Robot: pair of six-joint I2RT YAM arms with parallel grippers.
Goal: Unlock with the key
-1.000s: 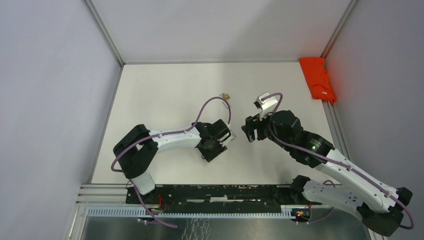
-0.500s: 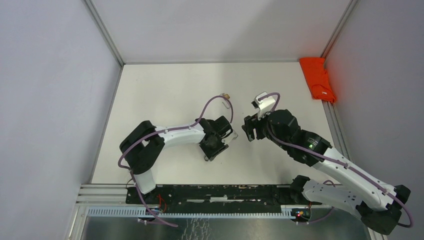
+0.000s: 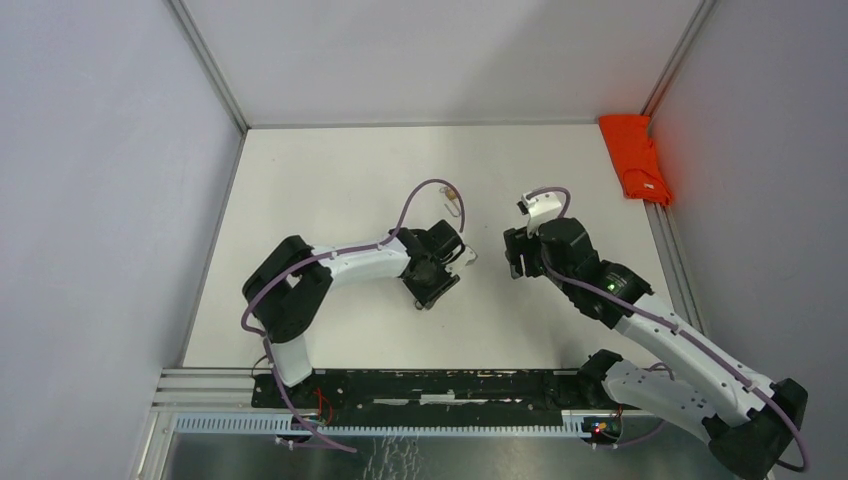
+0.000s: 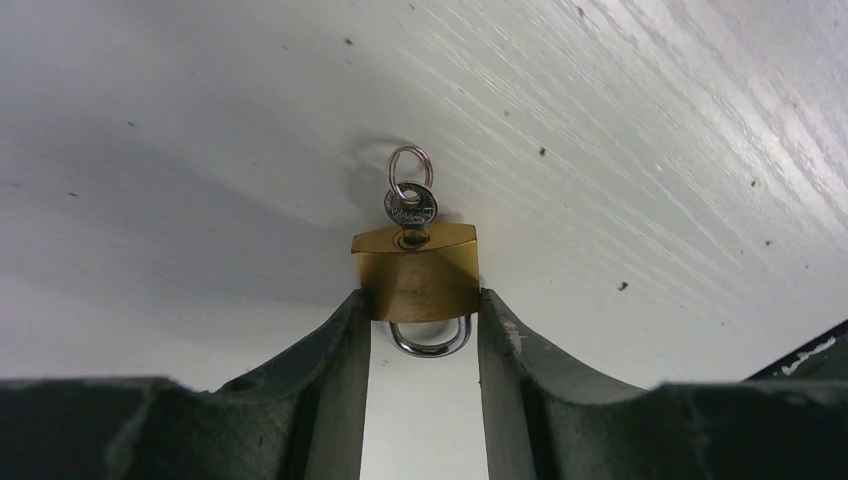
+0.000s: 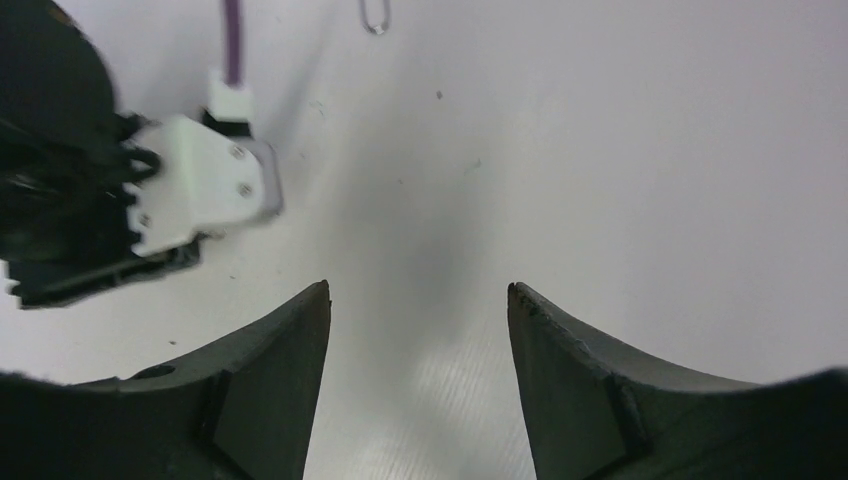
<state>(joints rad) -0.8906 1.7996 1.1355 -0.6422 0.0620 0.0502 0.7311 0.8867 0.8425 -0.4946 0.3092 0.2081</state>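
Midway across the white table (image 3: 340, 180), we see the left gripper (image 4: 424, 318) clamped on the sides of a brass padlock (image 4: 414, 275), a key (image 4: 410, 207) seated in its keyhole with a ring (image 4: 410, 168) attached. Just to its right, the right gripper (image 5: 418, 290) faces it, spread wide and holding nothing, apart from the padlock.

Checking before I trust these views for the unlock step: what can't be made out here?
- Padlock: top view, seemingly covered by the left gripper; only the left wrist view shows it.
- Shackle: left wrist view, its ends hidden behind the brass body, so latched or free is unclear.
- Small brassy speck: top view, too small to name.
- Metal loop: right wrist view, cut off by the top edge.
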